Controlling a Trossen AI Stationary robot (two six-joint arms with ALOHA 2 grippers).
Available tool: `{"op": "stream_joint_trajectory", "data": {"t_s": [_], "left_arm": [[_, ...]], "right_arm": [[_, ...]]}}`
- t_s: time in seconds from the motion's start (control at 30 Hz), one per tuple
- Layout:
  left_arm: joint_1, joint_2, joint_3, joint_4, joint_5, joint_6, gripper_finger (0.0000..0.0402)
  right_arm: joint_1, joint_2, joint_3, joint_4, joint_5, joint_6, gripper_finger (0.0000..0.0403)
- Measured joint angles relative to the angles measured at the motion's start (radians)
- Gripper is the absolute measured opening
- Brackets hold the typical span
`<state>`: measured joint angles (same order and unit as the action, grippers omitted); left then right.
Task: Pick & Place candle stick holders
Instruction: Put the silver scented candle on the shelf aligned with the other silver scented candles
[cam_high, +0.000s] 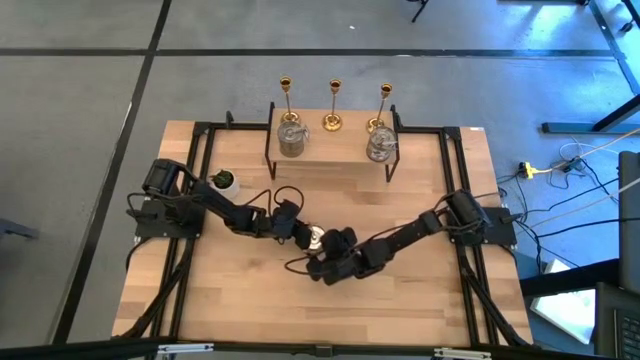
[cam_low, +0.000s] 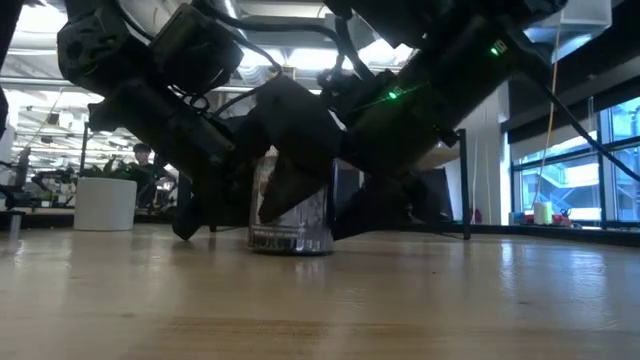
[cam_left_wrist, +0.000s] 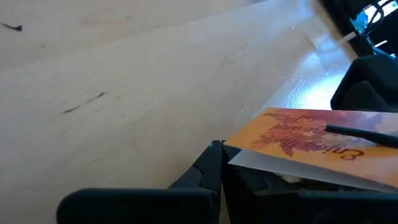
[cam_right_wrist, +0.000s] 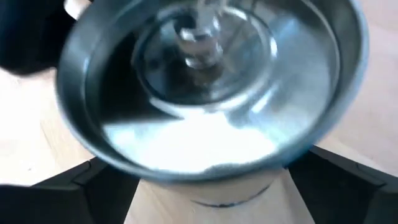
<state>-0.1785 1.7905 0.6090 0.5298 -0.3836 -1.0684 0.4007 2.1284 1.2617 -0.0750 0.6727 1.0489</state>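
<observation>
The silvery-glass candle holder (cam_high: 315, 238) is standing upright mid-tabletop (cam_high: 250, 310), sitting between the right gripper (cam_high: 325, 243)'s apart fingers; left gripper (cam_high: 298, 232) is touching it, fingers unclear.

- Overhead shot is evenly lit and pretty sharp, the wooden table (cam_high: 330, 300) looks warm and shadows under the arms are soft.
- Down at table height it's heavily backlit: bright windows (cam_low: 590, 150) and ceiling lights behind, so both arms go nearly black.
- The silvery holder (cam_low: 290, 215) there catches some glints.
- Left wrist cam has a glare patch on the wood (cam_left_wrist: 311, 87), and the near fingers are soft.
- Right wrist cam is blurry, the holder's rim (cam_right_wrist: 205, 81) smeared with white reflection.
</observation>
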Motion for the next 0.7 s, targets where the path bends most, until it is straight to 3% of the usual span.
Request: {"op": "stream_joint_trajectory", "data": {"t_s": [0.7], "left_arm": [[-0.005,0.0,0.001,-0.005,0.017,-0.003,0.0002]], "right_arm": [[-0.02,0.0,0.014,0.029,-0.041,-0.195,0.0389]]}}
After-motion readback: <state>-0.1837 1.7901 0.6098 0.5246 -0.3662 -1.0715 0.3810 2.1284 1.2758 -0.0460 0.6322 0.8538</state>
